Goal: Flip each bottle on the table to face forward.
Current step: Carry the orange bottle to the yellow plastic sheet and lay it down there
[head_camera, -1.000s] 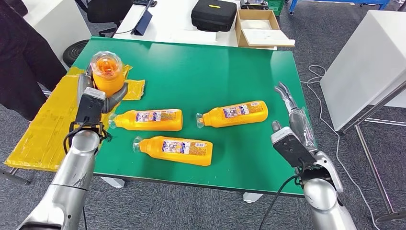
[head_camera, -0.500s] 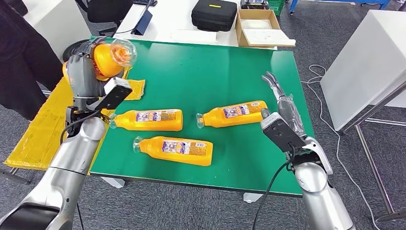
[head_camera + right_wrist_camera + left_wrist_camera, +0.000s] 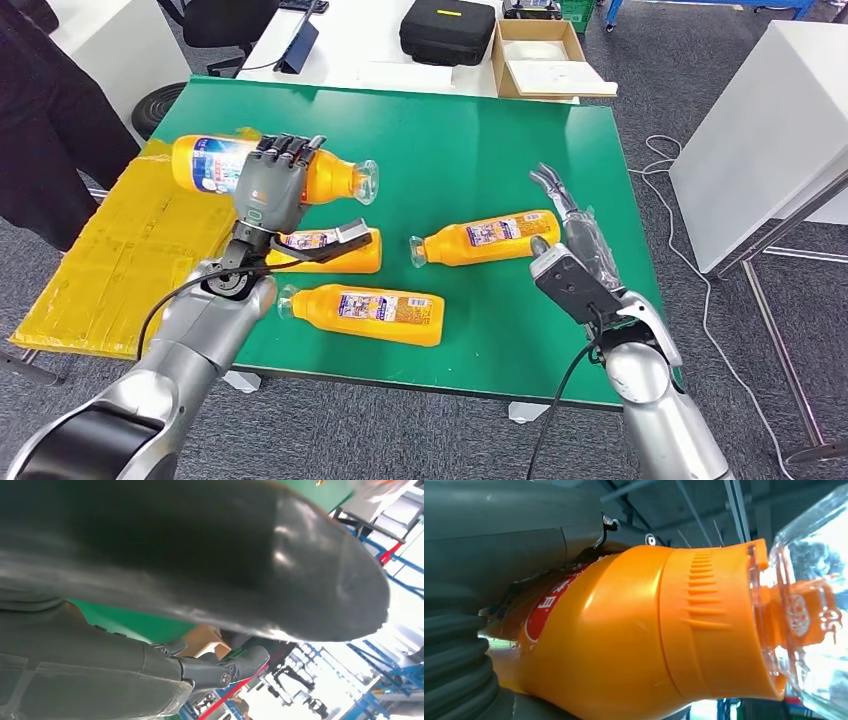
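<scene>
My left hand [image 3: 272, 190] grips an orange bottle [image 3: 210, 163] and holds it level above the green table [image 3: 440, 140], clear cap pointing right; the same bottle [image 3: 634, 635] looms close in the left wrist view. Three more orange bottles lie flat on the table with caps to the left: one [image 3: 312, 249] partly behind my left wrist, one [image 3: 368, 312] near the front edge, one [image 3: 492, 237] at the right. My right hand [image 3: 572, 225] hovers with fingers spread by that right bottle's base, holding nothing. Its thumb [image 3: 210, 555] covers much of the right wrist view.
Yellow sheeting [image 3: 110, 265] lies at the table's left edge. A person in dark clothes [image 3: 50, 110] stands at far left. Behind the green table a white table carries a black case [image 3: 447, 30] and an open cardboard box [image 3: 545, 58]. A white cabinet [image 3: 770, 130] stands right.
My left hand has swung its bottle from upright to level and moved right, over the table. My right hand has moved left, up to the right bottle's base.
</scene>
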`<act>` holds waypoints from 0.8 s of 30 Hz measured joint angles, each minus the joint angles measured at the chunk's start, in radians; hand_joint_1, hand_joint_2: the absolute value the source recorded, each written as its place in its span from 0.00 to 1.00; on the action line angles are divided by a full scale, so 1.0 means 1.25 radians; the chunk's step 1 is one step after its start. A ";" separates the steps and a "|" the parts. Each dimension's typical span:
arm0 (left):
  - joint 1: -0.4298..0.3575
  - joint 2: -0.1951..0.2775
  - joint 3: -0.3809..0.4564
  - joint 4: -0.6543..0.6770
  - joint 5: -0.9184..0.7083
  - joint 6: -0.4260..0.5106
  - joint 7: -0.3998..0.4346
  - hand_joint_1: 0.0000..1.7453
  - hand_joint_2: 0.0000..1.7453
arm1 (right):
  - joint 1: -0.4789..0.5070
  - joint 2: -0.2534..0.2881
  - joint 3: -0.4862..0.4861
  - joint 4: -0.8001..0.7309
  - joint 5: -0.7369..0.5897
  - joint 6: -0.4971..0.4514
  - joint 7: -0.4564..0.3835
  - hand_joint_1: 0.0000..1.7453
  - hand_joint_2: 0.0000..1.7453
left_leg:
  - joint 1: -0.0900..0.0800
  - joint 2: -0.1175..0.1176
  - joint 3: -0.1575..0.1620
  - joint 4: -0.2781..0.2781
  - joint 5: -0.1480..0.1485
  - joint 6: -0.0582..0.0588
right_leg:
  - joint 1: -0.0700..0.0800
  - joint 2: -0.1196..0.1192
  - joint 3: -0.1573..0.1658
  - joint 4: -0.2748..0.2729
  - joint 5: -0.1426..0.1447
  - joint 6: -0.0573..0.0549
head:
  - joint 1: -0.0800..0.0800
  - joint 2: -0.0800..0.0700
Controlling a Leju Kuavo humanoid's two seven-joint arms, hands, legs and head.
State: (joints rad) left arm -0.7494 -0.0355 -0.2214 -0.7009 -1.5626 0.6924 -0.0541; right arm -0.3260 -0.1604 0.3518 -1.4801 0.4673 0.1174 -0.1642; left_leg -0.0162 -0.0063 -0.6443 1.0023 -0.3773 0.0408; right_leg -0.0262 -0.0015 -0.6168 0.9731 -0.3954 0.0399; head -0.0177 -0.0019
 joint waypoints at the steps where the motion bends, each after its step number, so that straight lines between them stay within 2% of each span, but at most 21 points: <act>1: -0.012 -0.002 -0.018 0.027 0.000 0.000 0.019 1.00 1.00 | 0.001 -0.002 0.002 0.000 0.000 0.002 -0.002 0.00 0.00 | 0.000 0.000 0.000 0.000 0.000 0.000 | 0.000 0.000 0.000 0.000 0.000 0.000 | 0.000 0.000; 5: -0.051 -0.012 -0.078 0.119 -0.004 0.001 0.069 1.00 1.00 | 0.009 -0.008 0.009 -0.003 0.002 0.005 -0.008 0.00 0.00 | 0.000 0.000 0.000 0.000 0.000 0.000 | 0.000 0.000 0.000 0.000 0.000 0.000 | 0.000 0.000; 10: -0.082 -0.017 -0.119 0.201 -0.006 0.002 0.110 1.00 1.00 | 0.019 -0.012 0.021 -0.009 0.013 0.007 -0.010 0.00 0.00 | 0.000 0.000 0.000 0.000 0.000 0.000 | 0.000 0.000 0.000 0.000 0.000 0.000 | 0.000 0.000; 16: -0.101 -0.017 -0.140 0.247 -0.006 -0.002 0.129 1.00 1.00 | 0.022 -0.012 0.030 -0.012 0.019 0.010 -0.011 0.00 0.00 | 0.000 0.000 0.000 0.000 0.000 0.000 | 0.000 0.000 0.000 0.000 0.000 0.000 | 0.000 0.000; 24: -0.111 0.008 -0.147 0.281 -0.006 -0.070 0.257 1.00 1.00 | 0.017 0.006 0.055 -0.014 0.056 0.040 -0.009 0.00 0.00 | 0.001 0.000 0.000 0.000 0.000 0.000 | 0.000 0.000 0.000 0.000 0.000 0.000 | 0.000 0.000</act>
State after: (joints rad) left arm -0.8888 -0.0260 -0.4052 -0.3498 -1.5698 0.6047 0.2668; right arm -0.3048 -0.1529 0.4205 -1.4971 0.5369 0.1673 -0.1752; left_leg -0.0156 -0.0059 -0.6445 1.0020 -0.3771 0.0409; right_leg -0.0256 -0.0014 -0.6164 0.9736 -0.3954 0.0399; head -0.0175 -0.0019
